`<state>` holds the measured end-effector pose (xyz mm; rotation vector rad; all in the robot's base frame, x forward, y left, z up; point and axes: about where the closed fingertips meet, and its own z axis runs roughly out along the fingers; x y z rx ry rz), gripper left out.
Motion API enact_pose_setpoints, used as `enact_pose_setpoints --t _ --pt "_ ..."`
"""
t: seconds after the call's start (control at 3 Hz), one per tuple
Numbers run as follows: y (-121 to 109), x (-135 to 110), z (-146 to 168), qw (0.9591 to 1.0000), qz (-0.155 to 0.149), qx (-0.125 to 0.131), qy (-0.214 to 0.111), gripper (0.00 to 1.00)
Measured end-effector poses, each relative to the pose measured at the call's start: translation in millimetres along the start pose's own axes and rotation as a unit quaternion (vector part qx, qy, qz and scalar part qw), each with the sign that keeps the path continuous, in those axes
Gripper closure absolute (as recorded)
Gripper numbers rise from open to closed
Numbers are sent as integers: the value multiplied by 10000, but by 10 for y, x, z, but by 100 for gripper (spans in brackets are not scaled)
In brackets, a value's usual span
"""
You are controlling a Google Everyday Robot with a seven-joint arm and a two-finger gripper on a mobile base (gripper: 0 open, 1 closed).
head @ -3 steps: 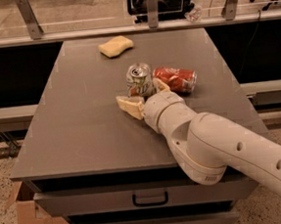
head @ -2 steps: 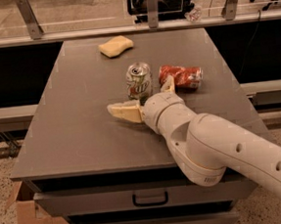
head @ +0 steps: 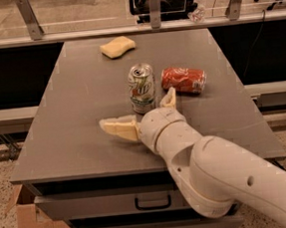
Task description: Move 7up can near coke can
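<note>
- Desk point(head: 68, 122): far left bare from front edge to back edge; widest free passage.
- Sponge point(head: 117, 46): near the back edge, well apart from both cans; an open lane lies between.
- 7up can point(head: 141, 87): upright at centre.
- Coke can point(head: 183, 79): on its side, just right of the 7up can. One finger point(head: 169, 98) stands before the narrow gap between them.
- Gripper point(head: 137, 107): in front of the cans, fingers spread wide. Its arm covers the front-right corner.
- Bare strip: right of the coke can.

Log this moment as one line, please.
claw: open, at 7up can | 7up can: upright | coke can: on its side, beside it
</note>
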<state>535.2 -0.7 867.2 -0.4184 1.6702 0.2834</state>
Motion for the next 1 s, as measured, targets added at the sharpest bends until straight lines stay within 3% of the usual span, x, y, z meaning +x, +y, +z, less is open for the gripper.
enact_pose_setpoints --t 0.33,0.67,1.0 --pt "54 -31 -313 9999 -1 115 41 0" --pt "-13 -91 -594 9991 -198 340 170 0" --pt "-13 -91 -594 9991 -198 340 170 0"
